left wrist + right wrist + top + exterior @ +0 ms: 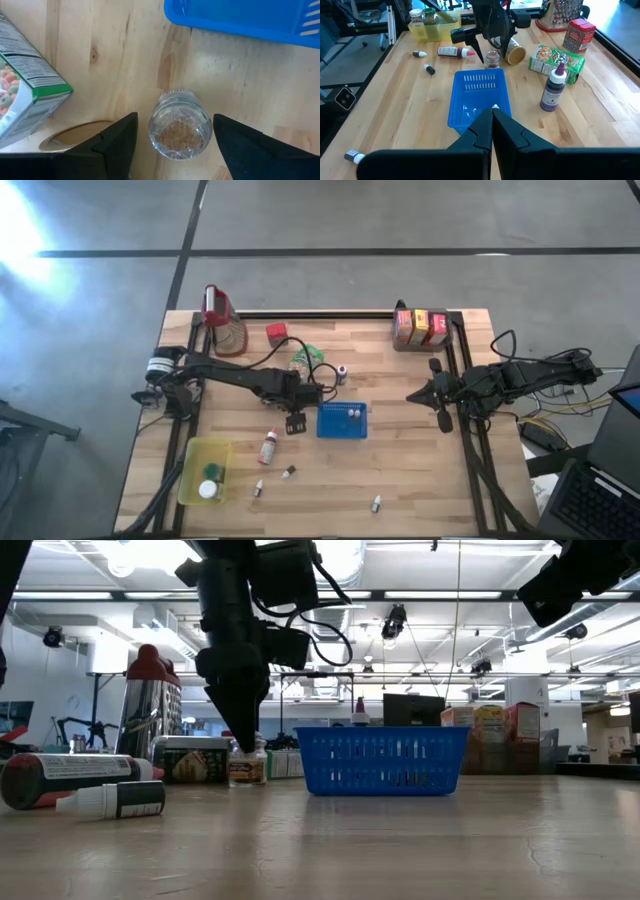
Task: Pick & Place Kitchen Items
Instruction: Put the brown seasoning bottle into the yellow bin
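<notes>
Jaws of the left gripper (172, 137) stand spread astride the small spice jar (180, 125) beside the blue tray (245, 20) mid-tabletop: grasp step, closure presumably next; right gripper (492, 117) pressed together.

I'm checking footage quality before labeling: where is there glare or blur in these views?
High view: a bright glare patch washes out the floor at top left. Low view: ceiling lights bloom, and the near table looks soft. Left wrist view: the small jar is sharp, but the fingers are blurred.
</notes>
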You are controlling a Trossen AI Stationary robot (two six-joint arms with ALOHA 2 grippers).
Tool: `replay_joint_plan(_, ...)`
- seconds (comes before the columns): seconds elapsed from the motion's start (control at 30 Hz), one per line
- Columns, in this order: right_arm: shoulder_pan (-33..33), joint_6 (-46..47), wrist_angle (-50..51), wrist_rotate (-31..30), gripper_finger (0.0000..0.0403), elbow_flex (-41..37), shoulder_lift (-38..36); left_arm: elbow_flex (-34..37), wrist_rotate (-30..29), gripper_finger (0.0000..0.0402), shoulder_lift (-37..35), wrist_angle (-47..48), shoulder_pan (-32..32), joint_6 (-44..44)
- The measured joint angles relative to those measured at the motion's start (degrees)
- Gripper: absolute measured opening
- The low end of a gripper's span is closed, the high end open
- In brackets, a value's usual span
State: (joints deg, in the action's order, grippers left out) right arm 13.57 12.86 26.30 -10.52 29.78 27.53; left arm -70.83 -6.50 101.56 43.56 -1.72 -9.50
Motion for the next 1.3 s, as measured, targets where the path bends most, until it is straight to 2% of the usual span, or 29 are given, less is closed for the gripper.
replay_joint_plan(0.37, 0.0, 0.0, 0.0, 0.0, 0.0008, 0.0, 0.0, 0.0, 0.0, 0.0196, 0.2, 0.0, 0.1, -0.1)
replay_joint_plan(1.03, 0.0, 0.0, 0.0, 0.0, 0.0008, 0.0, 0.0, 0.0, 1.4, 0.0193, 0.2, 0.6, 0.1, 3.2)
replay_joint_plan(1.3, 0.0, 0.0, 0.0, 0.0, 0.0008, 0.0, 0.0, -0.7, 1.6, 0.0193, -1.6, 8.3, 0.0, 1.7)
